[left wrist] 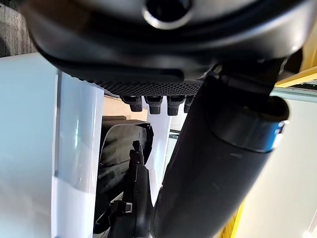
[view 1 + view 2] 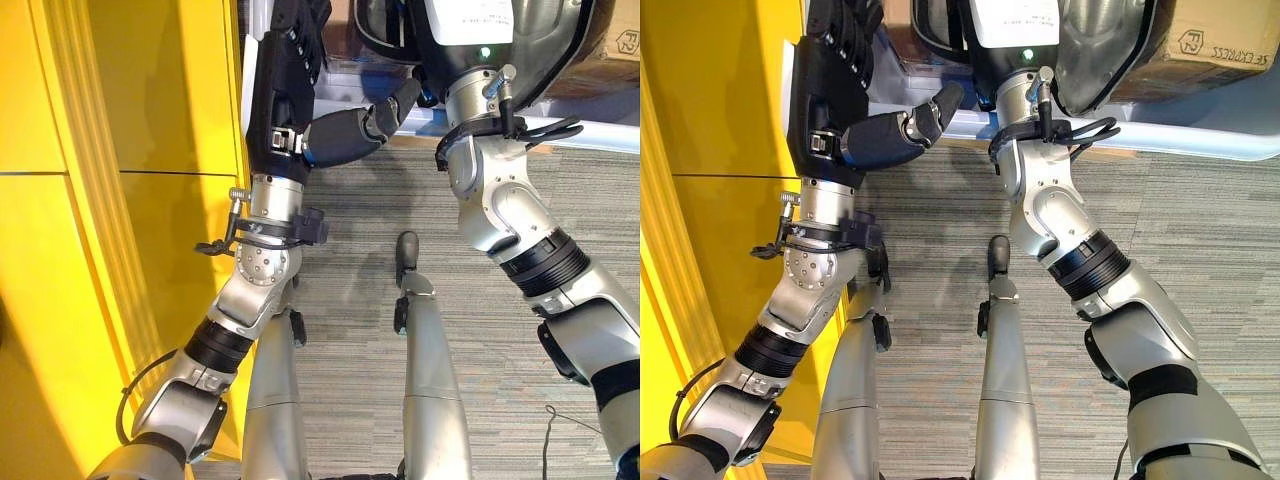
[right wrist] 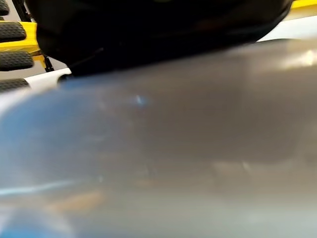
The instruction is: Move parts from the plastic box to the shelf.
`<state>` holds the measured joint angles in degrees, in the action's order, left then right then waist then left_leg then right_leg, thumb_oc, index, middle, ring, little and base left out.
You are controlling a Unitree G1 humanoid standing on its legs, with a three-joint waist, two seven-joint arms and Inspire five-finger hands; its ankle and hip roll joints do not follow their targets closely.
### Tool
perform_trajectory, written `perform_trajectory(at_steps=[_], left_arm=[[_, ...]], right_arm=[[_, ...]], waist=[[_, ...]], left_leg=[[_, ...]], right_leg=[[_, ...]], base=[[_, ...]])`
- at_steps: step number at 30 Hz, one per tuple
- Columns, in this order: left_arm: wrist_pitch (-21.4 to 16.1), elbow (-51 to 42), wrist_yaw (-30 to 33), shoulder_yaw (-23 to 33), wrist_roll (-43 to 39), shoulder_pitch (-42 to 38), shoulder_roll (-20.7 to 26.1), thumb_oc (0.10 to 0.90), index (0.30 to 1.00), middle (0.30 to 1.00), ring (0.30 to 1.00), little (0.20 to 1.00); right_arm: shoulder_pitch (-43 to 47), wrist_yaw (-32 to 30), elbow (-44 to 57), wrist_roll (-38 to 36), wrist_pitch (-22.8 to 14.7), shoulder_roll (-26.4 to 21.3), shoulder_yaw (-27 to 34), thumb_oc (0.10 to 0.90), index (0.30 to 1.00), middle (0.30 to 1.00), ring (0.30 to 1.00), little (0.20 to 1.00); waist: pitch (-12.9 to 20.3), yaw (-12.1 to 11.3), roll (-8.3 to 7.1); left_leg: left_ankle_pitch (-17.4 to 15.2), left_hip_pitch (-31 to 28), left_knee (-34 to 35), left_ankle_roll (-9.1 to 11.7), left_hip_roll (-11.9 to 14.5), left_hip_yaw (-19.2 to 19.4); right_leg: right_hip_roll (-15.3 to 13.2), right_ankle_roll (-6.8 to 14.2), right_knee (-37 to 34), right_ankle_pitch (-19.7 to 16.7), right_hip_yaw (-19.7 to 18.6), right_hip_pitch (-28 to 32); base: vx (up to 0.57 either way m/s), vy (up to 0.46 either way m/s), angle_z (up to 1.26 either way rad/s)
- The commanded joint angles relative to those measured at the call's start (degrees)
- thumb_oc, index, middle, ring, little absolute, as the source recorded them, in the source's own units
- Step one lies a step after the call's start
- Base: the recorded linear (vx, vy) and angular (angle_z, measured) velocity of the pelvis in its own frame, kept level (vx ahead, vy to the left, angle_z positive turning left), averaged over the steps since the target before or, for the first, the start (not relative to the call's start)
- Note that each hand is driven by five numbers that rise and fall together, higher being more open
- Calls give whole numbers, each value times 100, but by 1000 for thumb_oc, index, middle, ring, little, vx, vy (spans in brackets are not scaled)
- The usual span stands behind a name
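Both arms reach toward 12 o'clock over the grey carpet, into the pale plastic box (image 2: pixel 600 135) whose rim crosses the top of the eye views. The left robot hand (image 2: pixel 290 90) is raised at the box's left end, thumb standing out sideways, fingers extended and spread, gripping nothing visible. Its wrist view shows dark parts (image 1: pixel 126 173) lying inside the box beyond the fingertips (image 1: pixel 153 104). The right robot hand (image 2: pixel 1005 35) is over the box; whether it holds anything cannot be told. A yellow structure (image 2: pixel 120 200) stands at 9 o'clock. A cardboard carton (image 2: pixel 1210 40) sits at 1 o'clock. Judgement: picking stage; no transfer evident, delivery to the shelf outstanding.
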<state>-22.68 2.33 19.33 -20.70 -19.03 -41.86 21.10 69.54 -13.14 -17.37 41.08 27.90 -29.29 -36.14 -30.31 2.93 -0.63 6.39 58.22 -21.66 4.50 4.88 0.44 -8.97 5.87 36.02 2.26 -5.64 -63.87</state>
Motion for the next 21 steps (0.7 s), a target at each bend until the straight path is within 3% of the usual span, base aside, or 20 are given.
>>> perform_trajectory(at_steps=[1,6,20,21], left_arm=[[-457,-287,-49,78,61,-182,-116,900,1000,1000,1000,1000],[-448,-230,-13,22,151,-221,-161,900,1000,1000,1000,1000],[-513,-193,26,-99,125,-245,-170,900,1000,1000,1000,1000],[-517,-190,34,-108,130,-245,-173,900,1000,1000,1000,1000]], right_arm=[[-85,-253,-116,-585,-229,163,-516,900,1000,1000,1000,1000],[-183,-397,-265,-992,-425,273,-572,900,1000,1000,1000,1000],[-242,-306,-305,-961,-748,472,-783,900,1000,1000,1000,1000],[-237,-260,-316,-976,-724,485,-797,624,613,613,613,613]], waist=[[51,70,339],[51,66,333],[51,43,331],[51,41,333]], left_leg=[[-1341,92,-1186,-230,24,96],[-1348,91,-1189,-250,11,98],[-1365,88,-1240,-267,-7,86],[-1367,85,-1243,-267,-8,84]], right_leg=[[87,-162,-1119,-243,109,399],[90,-165,-1107,-240,130,406],[86,-169,-1106,-257,148,428],[86,-168,-1105,-257,150,430]], base=[[0,0,0],[0,0,0],[0,0,0],[0,0,0]])
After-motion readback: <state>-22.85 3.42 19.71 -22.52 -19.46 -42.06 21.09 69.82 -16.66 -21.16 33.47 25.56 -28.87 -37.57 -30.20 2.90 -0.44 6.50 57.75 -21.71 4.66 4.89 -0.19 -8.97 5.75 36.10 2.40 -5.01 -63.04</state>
